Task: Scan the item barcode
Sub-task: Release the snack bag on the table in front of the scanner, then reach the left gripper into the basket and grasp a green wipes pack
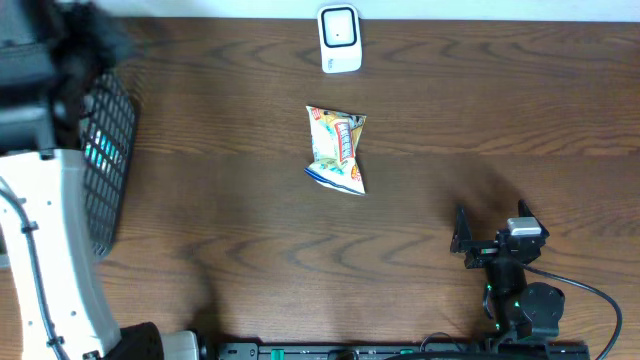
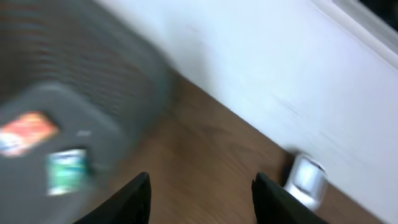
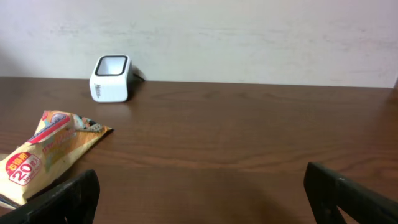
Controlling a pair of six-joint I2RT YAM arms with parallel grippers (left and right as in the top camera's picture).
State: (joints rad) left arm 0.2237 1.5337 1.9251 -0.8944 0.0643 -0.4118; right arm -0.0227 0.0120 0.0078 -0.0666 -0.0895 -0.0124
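A yellow snack packet (image 1: 337,150) lies flat in the middle of the table, and it also shows at the left of the right wrist view (image 3: 43,152). The white barcode scanner (image 1: 338,38) stands at the table's far edge, with its window facing up (image 3: 111,78). My right gripper (image 1: 490,235) hovers near the front right, open wide, nothing between its fingers (image 3: 348,196). My left gripper (image 2: 202,199) is up by the basket at the far left, blurred, its jaws apart and empty. The scanner (image 2: 308,177) shows to its right.
A black mesh basket (image 1: 105,160) stands at the table's left edge, with a few coloured packets (image 2: 37,130) inside. The left arm's white body (image 1: 50,250) runs along the left side. A white wall rises behind the scanner.
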